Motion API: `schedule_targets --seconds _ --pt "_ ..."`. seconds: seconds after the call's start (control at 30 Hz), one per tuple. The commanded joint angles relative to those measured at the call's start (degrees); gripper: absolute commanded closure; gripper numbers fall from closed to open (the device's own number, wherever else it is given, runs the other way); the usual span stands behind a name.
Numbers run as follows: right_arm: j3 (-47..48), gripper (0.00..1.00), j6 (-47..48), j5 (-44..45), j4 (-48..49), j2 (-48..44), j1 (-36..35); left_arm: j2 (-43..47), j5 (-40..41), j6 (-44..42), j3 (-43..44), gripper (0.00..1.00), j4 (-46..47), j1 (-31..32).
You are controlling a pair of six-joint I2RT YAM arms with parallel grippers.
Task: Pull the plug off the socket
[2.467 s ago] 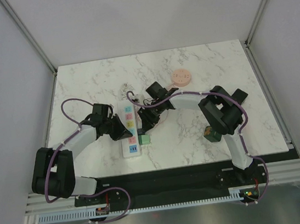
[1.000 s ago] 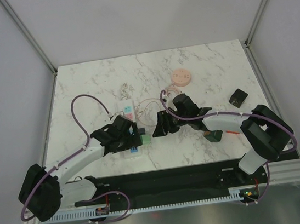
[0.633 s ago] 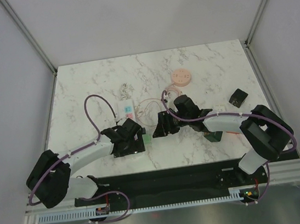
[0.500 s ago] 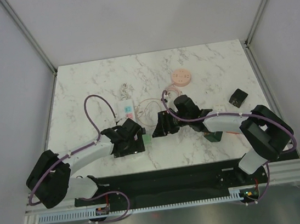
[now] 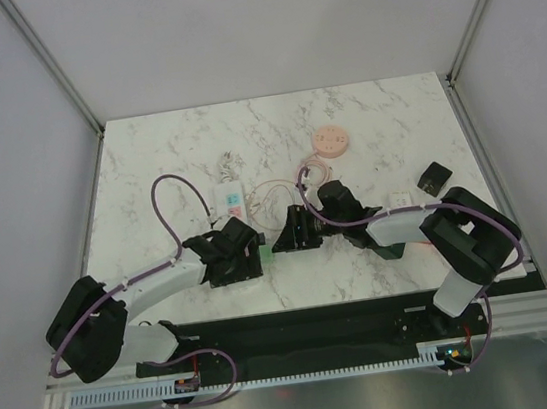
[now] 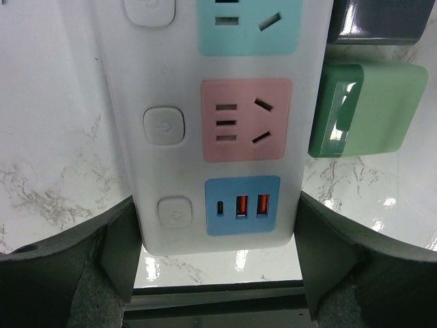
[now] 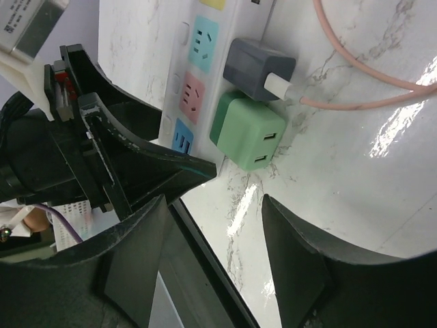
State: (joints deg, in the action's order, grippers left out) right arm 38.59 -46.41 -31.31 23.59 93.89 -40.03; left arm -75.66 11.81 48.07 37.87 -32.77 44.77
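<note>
The left gripper [image 6: 217, 236] has narrowed onto the near end of the socket [image 6: 184, 171], pads flush on both sides, apparently bracing it. The right gripper [image 7: 213, 201], half open and empty, has edged toward the green plug [image 7: 249, 140], which abuts the socket's long side; extraction is still pending.

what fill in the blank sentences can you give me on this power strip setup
1. Fingers of the left gripper flank the end of the socket, whose blue panel holds ___ ports.
2. The cube plug beside the pink outlet is ___.
3. The cable from the grey plug is ___.
4. Jaws of the right gripper stand ___.
Missing: USB, green, pink, open.
</note>
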Motion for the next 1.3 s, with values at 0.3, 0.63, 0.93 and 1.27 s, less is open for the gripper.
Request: schedule_targets --seconds 0.3,0.63,0.93,1.27 --pt "-1.50 0.29 -10.09 0.11 13.31 6.56 -0.40 3.76 -5.92 1.85 -4.82 0.98 8.25 0.23" --pt "0.70 0.40 -10.89 0.73 14.11 10.44 -2.07 6.22 -7.07 3.34 -6.49 0.98 8.96 0.23" --pt "0.18 0.46 -15.63 -0.60 24.12 15.18 -3.12 5.96 -7.51 3.78 -7.54 0.98 9.84 0.23" --pt "-1.50 0.56 -16.25 1.34 27.29 15.71 -3.04 5.96 -6.72 6.94 -11.41 0.98 10.80 0.23"
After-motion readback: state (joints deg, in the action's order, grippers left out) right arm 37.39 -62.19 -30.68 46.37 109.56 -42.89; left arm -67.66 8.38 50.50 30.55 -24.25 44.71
